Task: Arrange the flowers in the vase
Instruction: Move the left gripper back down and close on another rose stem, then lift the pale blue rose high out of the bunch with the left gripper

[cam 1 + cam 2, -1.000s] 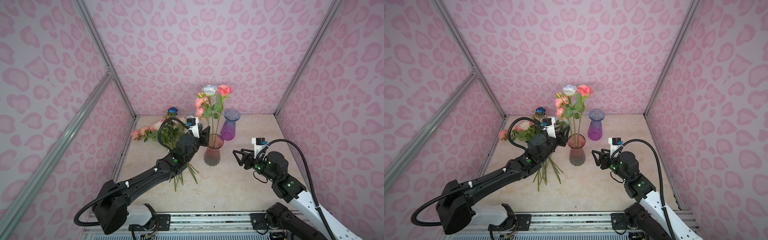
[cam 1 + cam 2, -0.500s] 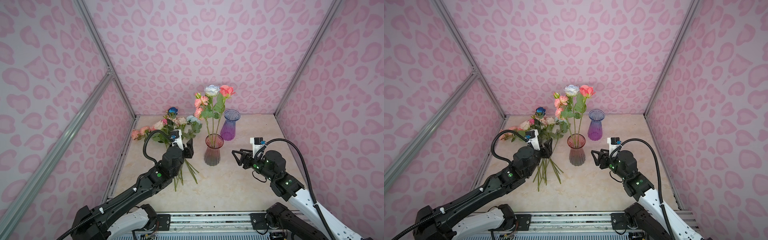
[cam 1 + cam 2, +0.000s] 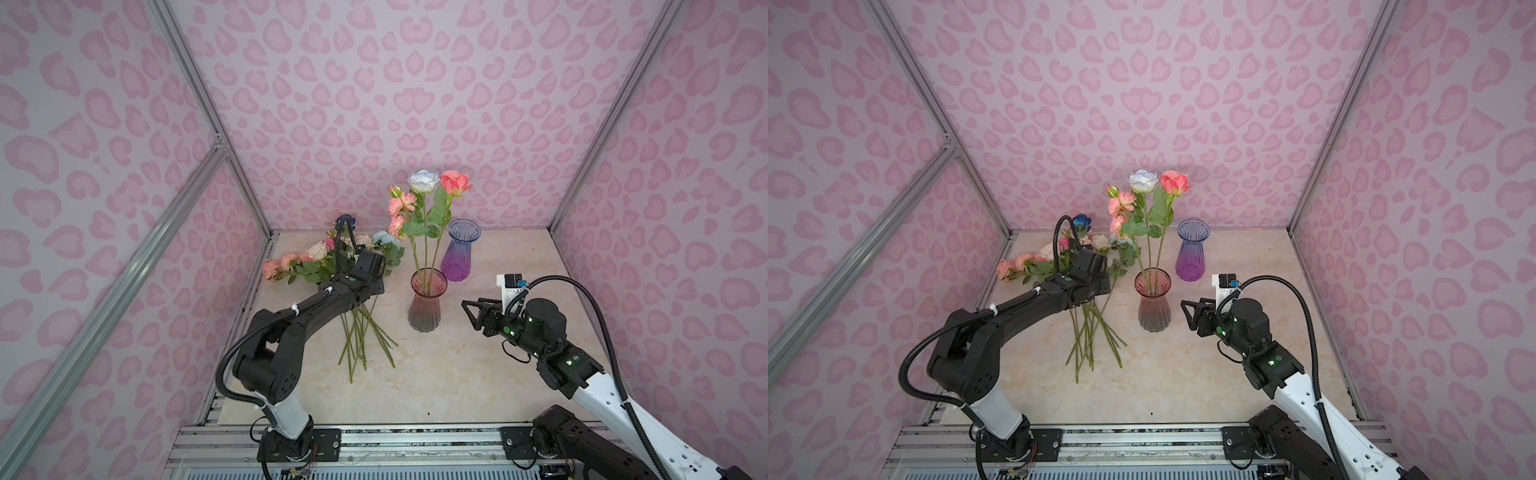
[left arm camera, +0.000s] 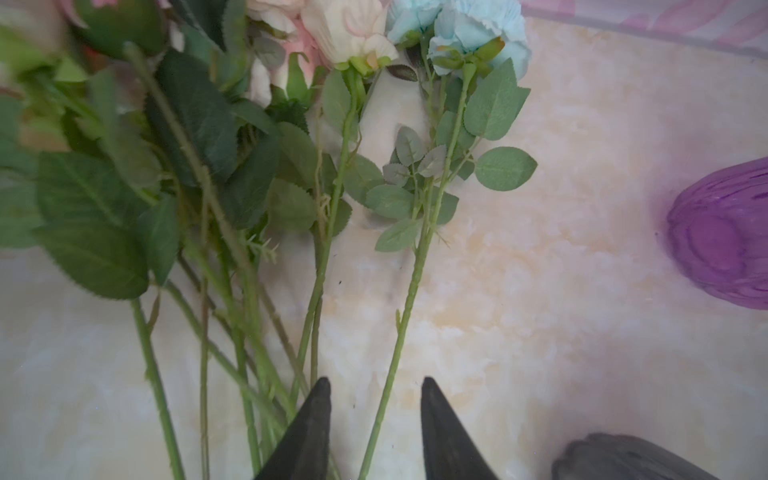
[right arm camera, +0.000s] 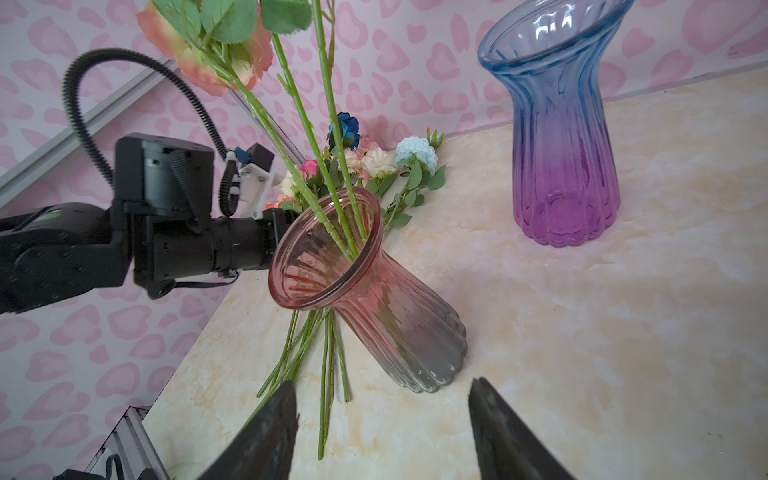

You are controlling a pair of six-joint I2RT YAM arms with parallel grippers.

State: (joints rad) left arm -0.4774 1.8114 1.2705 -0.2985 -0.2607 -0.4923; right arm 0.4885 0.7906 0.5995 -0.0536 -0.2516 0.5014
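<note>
Pink glass vase (image 3: pixel 424 307) at the centre of the table (image 3: pixel 457 374) holds three flowers (image 3: pixel 424 183). A heap (image 3: pixel 328 257) of about eight more, hard to count, lies toward the back left corner, so roughly a third is done. Purple vase (image 3: pixel 459 253) behind it is empty. Two vases in all.

Left gripper (image 4: pixel 374 386): fingers apart, straddling a pale blue flower's stem (image 4: pixel 409 291), not pinching. Right gripper (image 5: pixel 382 381): spread, empty.

Pink walls (image 3: pixel 374 83) patterned with darker pink blotches enclose a cream marbled counter (image 3: pixel 457 374); silver metal posts (image 3: pixel 615 116) run up the corners.
</note>
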